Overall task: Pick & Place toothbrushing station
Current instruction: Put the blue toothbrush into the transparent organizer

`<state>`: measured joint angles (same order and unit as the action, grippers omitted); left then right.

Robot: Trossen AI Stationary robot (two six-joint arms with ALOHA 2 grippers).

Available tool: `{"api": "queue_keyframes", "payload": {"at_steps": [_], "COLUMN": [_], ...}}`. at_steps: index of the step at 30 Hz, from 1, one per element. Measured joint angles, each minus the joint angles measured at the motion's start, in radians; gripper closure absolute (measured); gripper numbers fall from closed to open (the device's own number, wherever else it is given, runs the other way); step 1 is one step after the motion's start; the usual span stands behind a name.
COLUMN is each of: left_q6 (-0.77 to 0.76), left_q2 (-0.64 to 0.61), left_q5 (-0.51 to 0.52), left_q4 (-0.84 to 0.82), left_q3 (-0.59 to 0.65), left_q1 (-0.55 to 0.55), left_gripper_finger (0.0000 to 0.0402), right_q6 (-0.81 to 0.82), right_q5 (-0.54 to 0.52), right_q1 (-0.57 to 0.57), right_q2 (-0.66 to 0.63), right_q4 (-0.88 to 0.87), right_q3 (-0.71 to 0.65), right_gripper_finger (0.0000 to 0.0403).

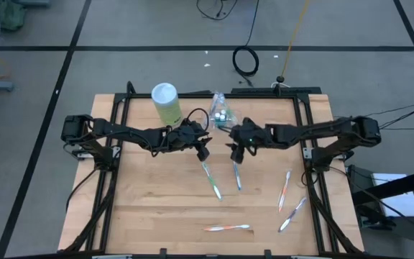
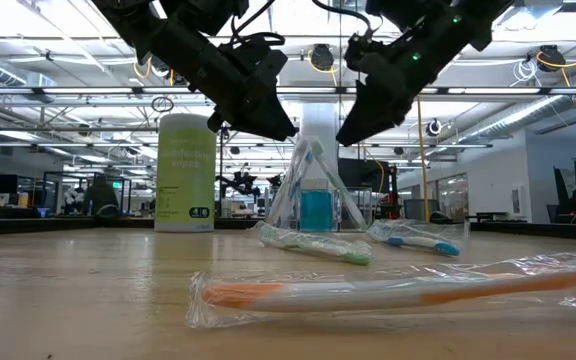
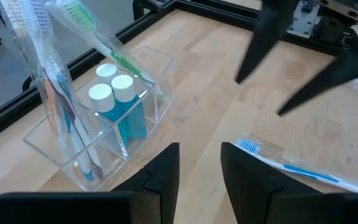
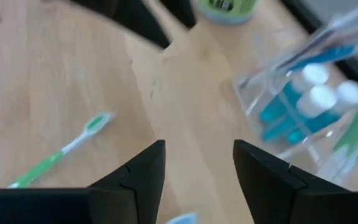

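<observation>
Standing near table's back edge, clear organizer point(image 3: 73, 143), 3 white-capped blue tubes point(image 3: 120, 106), bagged toothbrushes point(image 3: 55, 74), both claws empty, parted.

A clear holder point(image 1: 220, 109) with blue tubes point(image 3: 122, 106) stands upright; wrapped toothbrushes point(image 1: 211, 180) lie scattered on the tabletop.

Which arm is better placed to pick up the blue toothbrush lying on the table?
Probably the right. Its end effector hangs open just above the blue toothbrush. The left end effector hovers nearer the green toothbrush, and its fingers stand apart with nothing between them.
</observation>
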<state>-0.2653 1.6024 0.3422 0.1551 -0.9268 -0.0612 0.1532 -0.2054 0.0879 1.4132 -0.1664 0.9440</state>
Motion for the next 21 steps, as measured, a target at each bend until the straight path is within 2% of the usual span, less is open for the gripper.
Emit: {"api": "queue_keyframes", "payload": {"at_steps": [11, 17, 21], "left_q6": [0.000, 0.000, 0.000], "left_q2": [0.000, 0.000, 0.000], "left_q5": [0.000, 0.000, 0.000], "left_q4": [0.000, -0.001, 0.000], "left_q3": [0.000, 0.000, 0.000], "left_q1": [0.000, 0.000, 0.000], "left_gripper_finger": [0.0277, 0.0277, 0.0277], "right_q6": [0.324, 0.462, 0.544], "right_q5": [-0.002, 0.002, 0.059], "right_q1": [-0.043, -0.051, -0.050], "right_q2": [0.000, 0.001, 0.001], "right_q4": [-0.125, -0.100, -0.096], "right_q3": [-0.004, -0.102, -0.167], "right_gripper_finger": [0.0224, 0.0226, 0.0227]}}
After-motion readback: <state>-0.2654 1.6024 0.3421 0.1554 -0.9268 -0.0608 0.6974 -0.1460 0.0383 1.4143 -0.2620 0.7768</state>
